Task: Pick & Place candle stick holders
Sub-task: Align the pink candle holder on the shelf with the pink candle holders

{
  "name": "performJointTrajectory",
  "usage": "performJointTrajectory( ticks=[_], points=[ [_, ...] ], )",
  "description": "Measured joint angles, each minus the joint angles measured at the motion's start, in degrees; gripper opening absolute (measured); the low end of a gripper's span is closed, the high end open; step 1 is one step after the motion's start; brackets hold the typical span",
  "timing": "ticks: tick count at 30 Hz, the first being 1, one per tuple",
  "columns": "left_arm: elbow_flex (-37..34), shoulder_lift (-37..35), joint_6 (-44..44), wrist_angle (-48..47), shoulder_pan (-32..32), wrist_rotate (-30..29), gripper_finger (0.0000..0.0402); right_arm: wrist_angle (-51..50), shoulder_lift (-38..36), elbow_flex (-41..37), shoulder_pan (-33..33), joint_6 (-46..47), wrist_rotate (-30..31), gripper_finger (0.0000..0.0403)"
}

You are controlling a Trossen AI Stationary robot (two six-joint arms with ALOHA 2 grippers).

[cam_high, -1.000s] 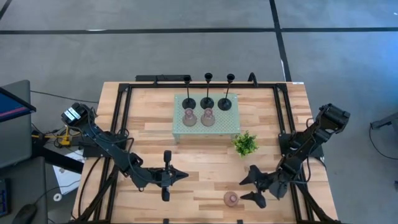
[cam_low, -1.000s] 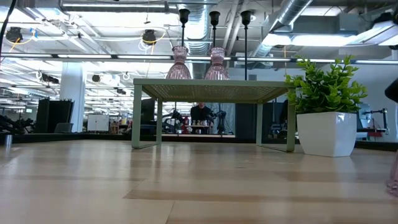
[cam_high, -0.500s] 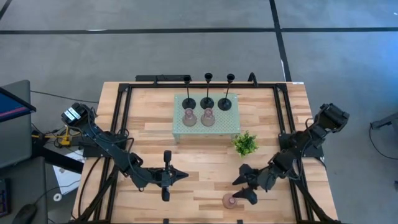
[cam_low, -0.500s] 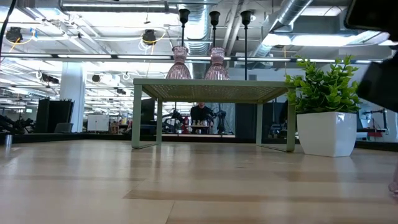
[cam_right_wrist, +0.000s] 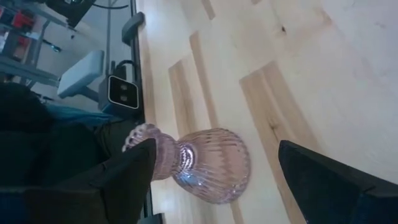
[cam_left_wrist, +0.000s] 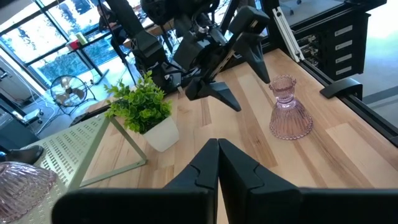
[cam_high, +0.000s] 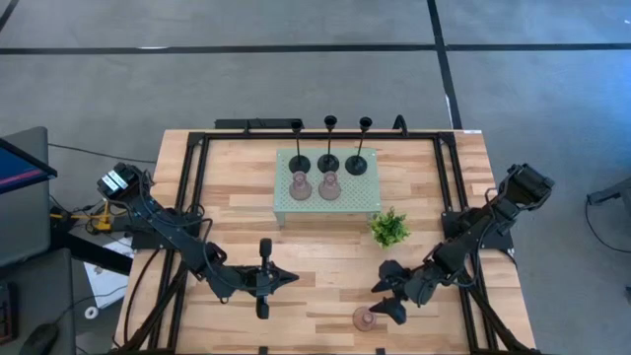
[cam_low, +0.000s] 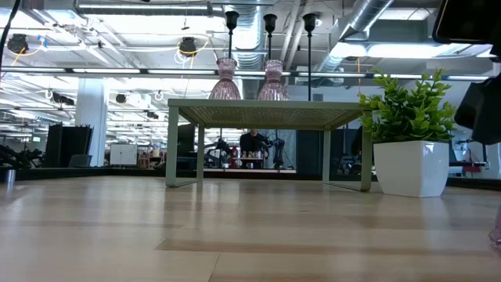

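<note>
Since the earlier frames the right gripper [cam_high: 380, 301] has swung in from the table's right side toward the lone pinkish-mauve ribbed glass candle stick holder [cam_high: 366, 318], and it now hangs just beside and above it with its two dark fingers [cam_right_wrist: 323, 180] spread wide and nothing between them. That holder stands upright on the pale wooden table [cam_high: 237, 187] near its front edge, well apart from the other five holders, which sit on the pale green perforated raised tray [cam_high: 365, 202]: three black thin-stemmed holders with round disc bases [cam_high: 328, 160] in the back row and two more pink glass holders [cam_high: 315, 186] in front of them. The small green plant in a white pot [cam_high: 389, 229] stands between the tray and the right gripper. The left gripper [cam_high: 281, 279] waits over the table's front left part, its fingers pressed together on nothing. Judging by the ribbed, translucent body seen in the right wrist view [cam_right_wrist: 199, 165], the holder is probably rigid, fairly light, smooth enough to slip, and liable to chip or crack if squeezed hard or knocked over. The narrow waist between the flared lip and the bulbous base looks the surest place to take it, since the fingers could settle into the neck and the wider parts above and below would stop it sliding; a grip on the rounded belly would likely squirt out.
</note>
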Motion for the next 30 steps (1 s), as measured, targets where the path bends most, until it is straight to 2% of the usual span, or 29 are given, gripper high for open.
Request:
performJointTrajectory(
  ticks=[17,30],
  points=[
    [-0.02,0.00,-0.02,-0.46,0.01,0.00,0.0008,1.58,0.00,0.19,1.14,2.89,0.04,0.0328],
    [-0.02,0.00,-0.43,-0.75,0.00,0.00,0.0008,-0.99,0.00,1.95,1.11,3.37,0.73,0.0325]
  ],
)
